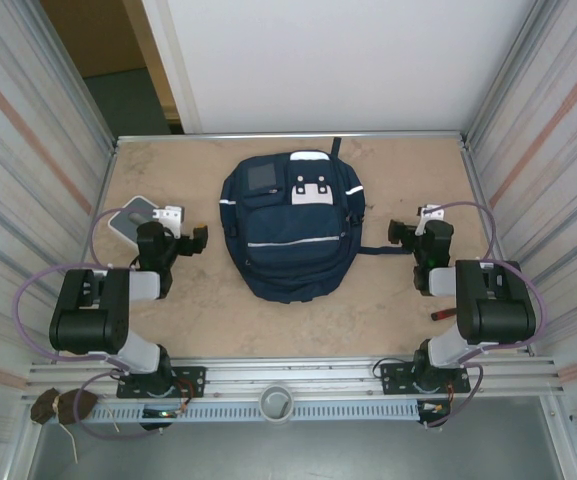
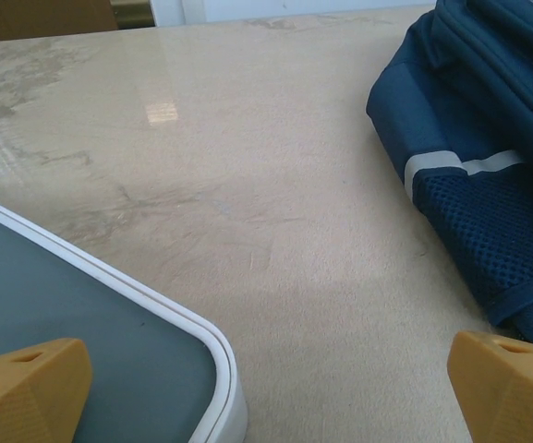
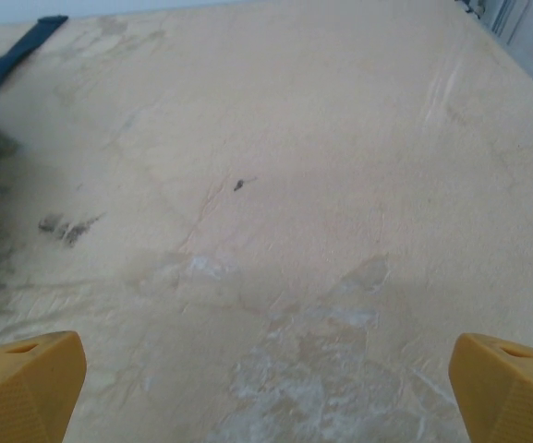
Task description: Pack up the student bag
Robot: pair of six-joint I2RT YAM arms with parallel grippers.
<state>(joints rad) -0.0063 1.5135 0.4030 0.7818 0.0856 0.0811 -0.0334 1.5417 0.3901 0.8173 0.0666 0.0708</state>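
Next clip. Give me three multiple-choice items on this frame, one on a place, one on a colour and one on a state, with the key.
1. Where does the bag lie?
A) mid-table, between the left arm and the right arm
B) against the left wall
C) at the near edge

2. What colour are the bag's stripes?
A) red
B) white
C) yellow

3. How are the left fingers?
A) shut on a strap
B) shut on nothing
C) open, holding nothing

Key:
1 A, the top view shows it centred with an arm on each side.
2 B, white bands cross its navy front.
3 C, the left wrist view shows them wide apart over the table.
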